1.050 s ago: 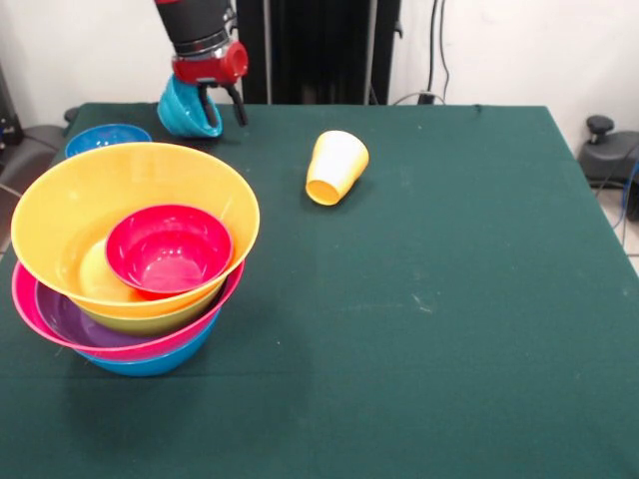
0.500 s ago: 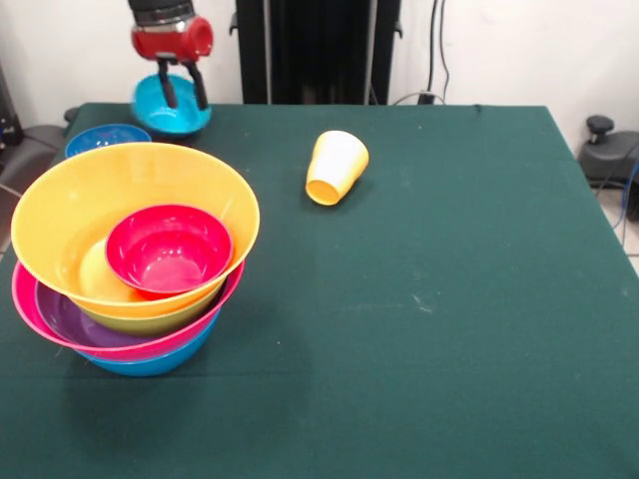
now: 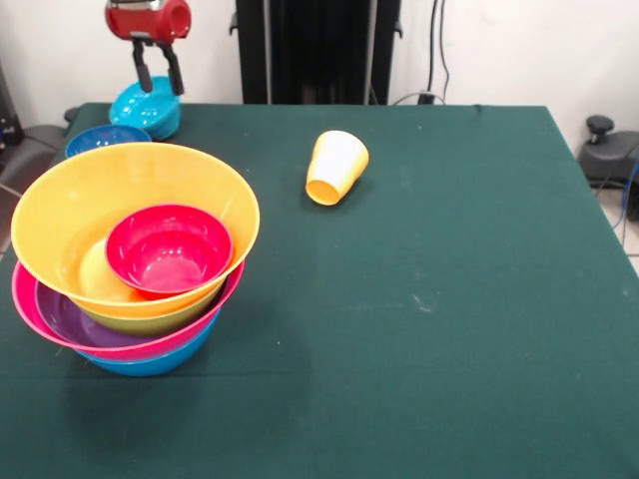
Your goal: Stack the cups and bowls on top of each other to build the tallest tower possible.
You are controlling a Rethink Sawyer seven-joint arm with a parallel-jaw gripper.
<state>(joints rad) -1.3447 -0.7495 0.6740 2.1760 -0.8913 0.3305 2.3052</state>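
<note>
One light blue bowl (image 3: pixel 148 108) sits at the table's (image 3: pixel 449 299) far left corner, directly beneath the gripper (image 3: pixel 158 72), whose fingers are spread just above it, apparently holding nothing. Dark blue bowl (image 3: pixel 104 139) beside it; tower (image 3: pixel 130 254) nearer; yellow cup (image 3: pixel 335 167) lying apart.

I see a dark green cloth-covered worktop (image 3: pixel 449 329) filling most of my view. Behind it stands a plain white wall (image 3: pixel 499 50), with thin black cables (image 3: pixel 437 45) hanging down just right of the centre.
</note>
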